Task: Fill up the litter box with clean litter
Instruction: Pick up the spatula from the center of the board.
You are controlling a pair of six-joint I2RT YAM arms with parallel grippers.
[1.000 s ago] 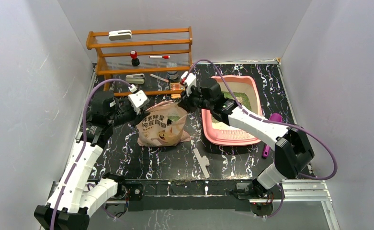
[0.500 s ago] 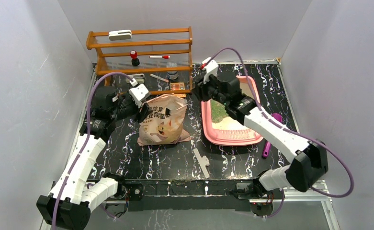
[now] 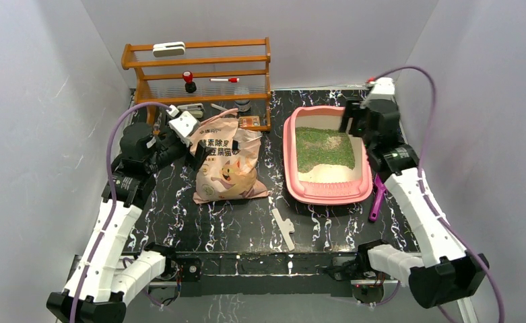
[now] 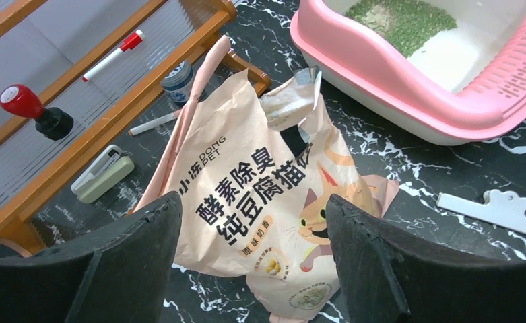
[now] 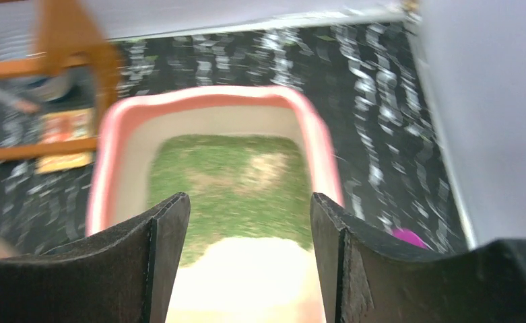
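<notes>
Green clean litter (image 3: 324, 148) covers only the far half of the litter box (image 3: 327, 196), so pouring seems unfinished; left tool (image 4: 250, 222) and right tool (image 5: 250, 208), both gaping empty, are moving away from the bag (image 3: 225, 168).

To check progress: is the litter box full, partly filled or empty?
Partly filled. The clean litter covers only the far part of the litter box; its near floor shows bare cream.

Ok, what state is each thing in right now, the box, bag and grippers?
litter box, partly filled, near end bare
clean litter, covering the far part only
bag, standing, top open
left gripper, open, empty
right gripper, open, empty
purple scoop, lying right of the litter box
</notes>
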